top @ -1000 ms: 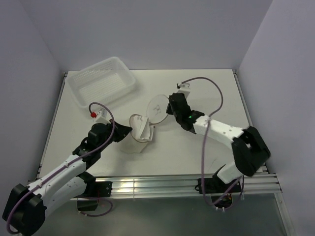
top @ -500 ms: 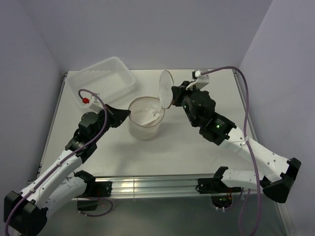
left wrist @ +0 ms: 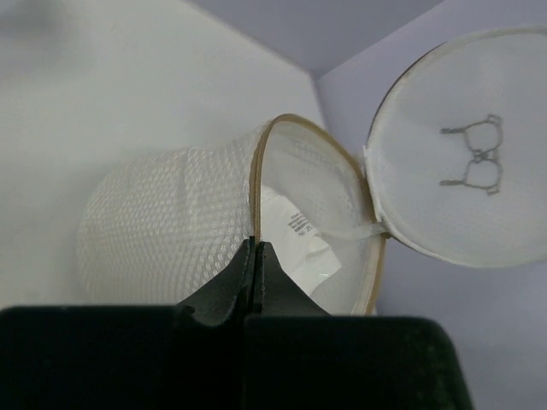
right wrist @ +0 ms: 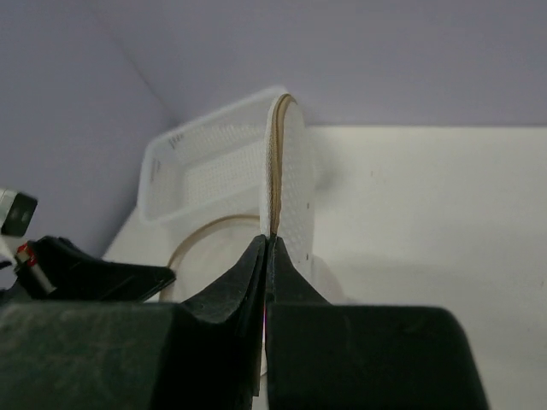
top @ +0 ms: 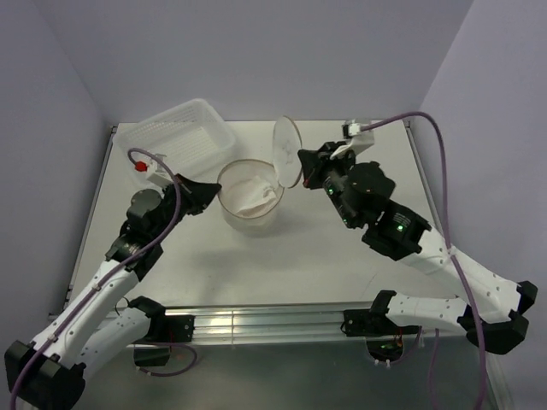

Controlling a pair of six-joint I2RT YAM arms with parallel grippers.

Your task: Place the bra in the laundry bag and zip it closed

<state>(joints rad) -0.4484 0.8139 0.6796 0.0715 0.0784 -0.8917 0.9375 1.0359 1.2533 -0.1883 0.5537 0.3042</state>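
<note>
- White mesh makes up the laundry bag, a small round tub shape near the middle of the table. Its mouth faces up and gapes wide, with a tan band running round the rim.
- Down inside the bag lies the bra, a crumpled pale bundle below the rim. From the left wrist's side a printed label shows on its fabric.
- The lid is unzipped and stands up on edge at the far right of the mouth, joined to the bag at one spot only. Its flat face carries a small line drawing of a bra, plain in the left wrist view.
- The left gripper is pinched tight on the near-left part of the rim, its two dark fingers pressed together with the tan band caught between them.
- The right gripper is likewise clamped shut, on the edge of the upright lid. Its own camera looks straight along the thin rim of the disc running up from between the fingers.
- I cannot tell whether the bag's base rests on the table or hangs just off it.
- Behind and to the left of the bag, near the far left corner of the table, sits a perforated white plastic basket, apart from both the bag and the arms.
- Purple cables loop over both white arms, which reach in from the near edge on either side of the bag.
</note>
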